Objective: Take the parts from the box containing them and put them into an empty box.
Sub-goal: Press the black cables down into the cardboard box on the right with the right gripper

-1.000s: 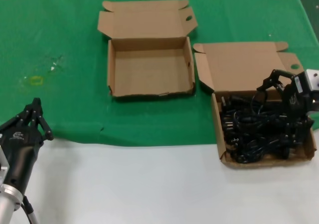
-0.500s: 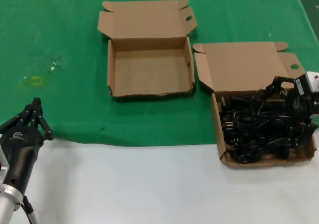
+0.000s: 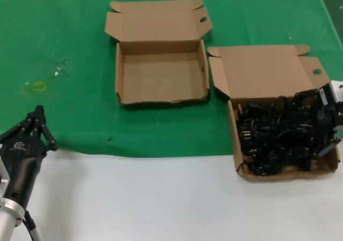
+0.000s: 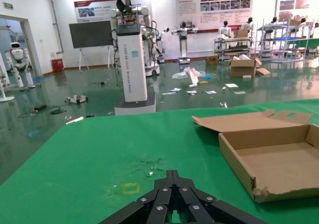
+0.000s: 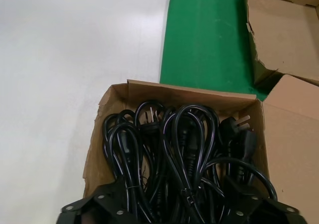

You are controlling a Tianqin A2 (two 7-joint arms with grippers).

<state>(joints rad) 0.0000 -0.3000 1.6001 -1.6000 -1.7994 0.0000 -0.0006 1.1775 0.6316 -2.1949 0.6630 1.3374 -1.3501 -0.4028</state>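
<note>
The box containing the parts (image 3: 234,144) sits at the right on the green cloth, its lid flap lying open behind it. It holds a heap of black power cords (image 3: 273,142), seen close in the right wrist view as looped cords (image 5: 184,134) with plug ends. My right gripper (image 3: 316,124) is down in the far-right side of that heap, open, its fingers spread on either side of several cords (image 5: 174,209). The empty box (image 3: 161,72) lies at the centre back with a bare floor. My left gripper (image 3: 37,124) is parked at the lower left, shut (image 4: 173,175).
The green cloth (image 3: 64,37) covers the far half of the table and white tabletop (image 3: 150,198) the near half. The two boxes stand close together, corner to corner. A small yellow mark (image 3: 38,85) is on the cloth at the left.
My right gripper has come down from above the lid's near edge into the cord heap in the right box. The left arm has not moved.
</note>
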